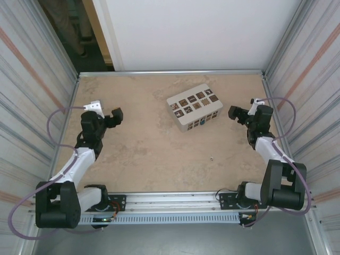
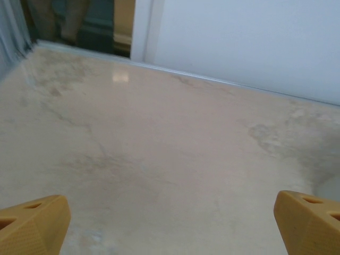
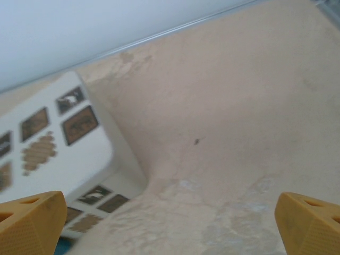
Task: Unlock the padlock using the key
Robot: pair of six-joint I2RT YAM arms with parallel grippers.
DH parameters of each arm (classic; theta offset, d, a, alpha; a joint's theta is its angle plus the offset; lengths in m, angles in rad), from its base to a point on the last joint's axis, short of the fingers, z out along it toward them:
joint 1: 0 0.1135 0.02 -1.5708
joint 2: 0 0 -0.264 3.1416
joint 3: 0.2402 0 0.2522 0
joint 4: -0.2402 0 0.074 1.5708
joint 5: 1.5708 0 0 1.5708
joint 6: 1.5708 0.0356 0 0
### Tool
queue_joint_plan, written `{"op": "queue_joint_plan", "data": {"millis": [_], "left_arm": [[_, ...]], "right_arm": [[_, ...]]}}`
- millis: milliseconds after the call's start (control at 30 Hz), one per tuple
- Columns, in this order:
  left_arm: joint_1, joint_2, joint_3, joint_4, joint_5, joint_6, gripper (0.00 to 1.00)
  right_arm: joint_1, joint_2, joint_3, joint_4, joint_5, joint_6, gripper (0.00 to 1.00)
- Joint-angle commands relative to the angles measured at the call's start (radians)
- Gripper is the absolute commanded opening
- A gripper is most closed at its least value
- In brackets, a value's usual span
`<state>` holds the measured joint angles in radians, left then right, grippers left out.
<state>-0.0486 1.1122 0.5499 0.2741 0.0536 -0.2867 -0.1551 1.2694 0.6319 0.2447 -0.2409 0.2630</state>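
So far: nothing done. No key is picked up and no lock is touched; both arms sit apart at the tabletop's sides.
Left gripper (image 1: 116, 115): spread wide, empty, over bare tabletop (image 1: 149, 154) near the left edge.
Right gripper (image 1: 234, 112): spread wide, empty, near the right edge, just beside the box and not touching it.
Box (image 1: 194, 105): white with patterned tiles on top, sits skewed, right of middle toward the far edge.
Lock spot: the padlock (image 1: 203, 122) is probably the small dark-blue bit low on the box's near side; too small to be sure.
Key spot: the key (image 1: 212, 158) is probably the tiny speck lying alone on the tabletop between the box and the near edge, right of middle; can't confirm.
Left to do: all of it. Grab the key, steady the lock, insert, turn, free the shackle.
In the way: nothing lies on the path to the speck. The lock sits tight against the box, so that face may crowd the fingers. A flat key looks like a hard pinch.
Around: striped curtains left and right, white panel at the far edge, rail along the near edge.
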Motion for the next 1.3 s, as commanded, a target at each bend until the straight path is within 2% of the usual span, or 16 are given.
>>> {"op": "queue_joint_plan", "data": {"millis": [0, 133, 300, 533, 867, 1267], "left_arm": [[-0.071, 0.017, 0.066, -0.16, 0.096, -0.14, 0.99], [-0.214, 0.07, 0.124, -0.162, 0.083, -0.174, 0.99], [-0.352, 0.21, 0.205, -0.088, 0.114, -0.244, 0.99], [-0.485, 0.439, 0.366, -0.035, 0.156, -0.281, 0.99], [-0.563, 0.692, 0.558, -0.004, 0.229, -0.352, 0.99], [-0.572, 0.827, 0.667, -0.009, 0.292, -0.414, 0.99]], "right_arm": [[-0.006, 0.003, 0.083, -0.157, -0.2, 0.09, 0.99], [-0.009, 0.072, 0.161, -0.171, -0.314, 0.144, 0.99], [-0.015, 0.192, 0.236, -0.139, -0.377, 0.182, 0.99], [-0.018, 0.395, 0.371, -0.134, -0.507, 0.189, 0.99], [0.003, 0.591, 0.497, -0.121, -0.587, 0.164, 0.99], [0.039, 0.635, 0.563, -0.244, -0.636, 0.058, 0.99]]}}
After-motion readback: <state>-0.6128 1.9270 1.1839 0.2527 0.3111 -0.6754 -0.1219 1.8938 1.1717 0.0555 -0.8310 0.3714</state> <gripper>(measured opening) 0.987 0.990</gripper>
